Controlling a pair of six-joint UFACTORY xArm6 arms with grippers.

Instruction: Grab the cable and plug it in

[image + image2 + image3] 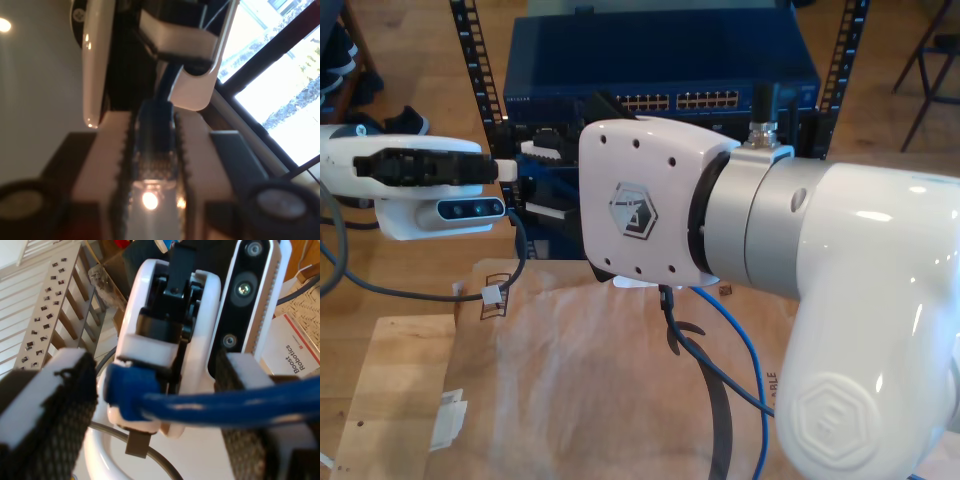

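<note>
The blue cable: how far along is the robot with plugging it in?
Done: the blue cable is picked up, and its plug is clamped in my first end effector. In hand: the cable also runs across my second end effector, though I can't tell whether that one grips it. Left: pushing the plug into a port on the network switch.

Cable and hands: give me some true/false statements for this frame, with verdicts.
1. The cable's plug sits between the fingers of my first hand. True.
2. The cable is red. False: it is bright blue.
3. In the exterior view, a blue network switch with rows of ports stands behind the arms. True.
4. The fingers of my second hand are pressed together. False: they stand wide apart, with the cable running across between them.
5. Green cloth covers the work surface. False: it is brown paper.
</note>
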